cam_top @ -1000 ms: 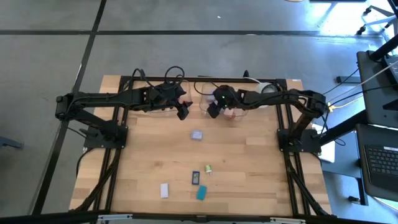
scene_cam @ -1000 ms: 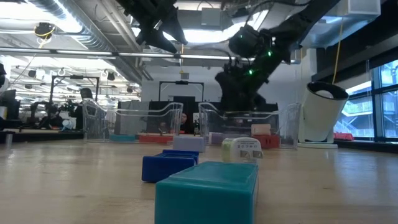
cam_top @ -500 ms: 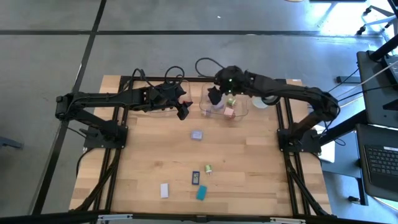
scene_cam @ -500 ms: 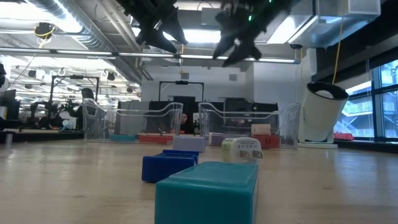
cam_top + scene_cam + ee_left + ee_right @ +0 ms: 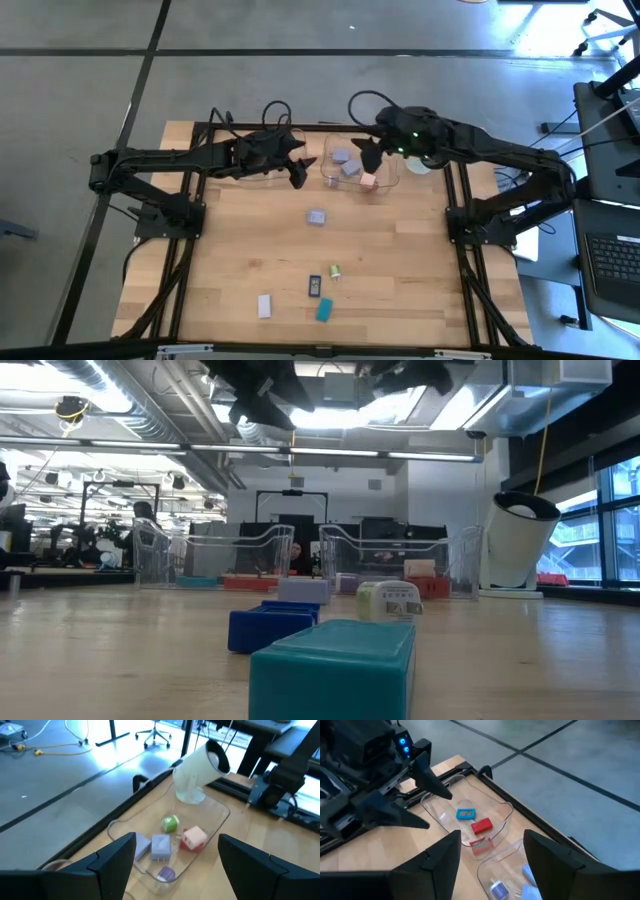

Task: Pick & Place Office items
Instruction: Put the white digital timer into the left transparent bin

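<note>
Since a second earlier, the right arm had lifted away from the right clear tray (image 5: 385, 183) and swung back toward the far edge of the table, while the left arm had hardly shifted. The right gripper (image 5: 368, 156) hung high above that tray with its fingers spread wide and nothing between them. The left gripper (image 5: 300, 170) hovered just beside the left clear tray (image 5: 451, 800), its fingers also wide apart and empty.

Some office items were already sorted. The right tray held lilac pieces (image 5: 160, 846), a green piece (image 5: 170, 823) and a pink piece (image 5: 193, 837). The left tray held a teal piece (image 5: 465, 813) and two red pieces (image 5: 481, 825). A tilted white cylinder on a round base stood just beside the right tray.

Five items lay loose on the wooden table (image 5: 420, 270). A lilac block (image 5: 316, 217) sat near the table's middle, nearer the operator's edge than both trays. Well beyond it, close to that near edge, lay a white piece (image 5: 265, 305), a dark blue piece (image 5: 313, 285), a teal block (image 5: 324, 311) and a small pale green piece (image 5: 335, 271).

The lilac block looked the nearest candidate. It lay almost straight toward the near edge from the left gripper, which was closer to it than the right. Its shape looked nearly square, so no long axis could be told.
</note>
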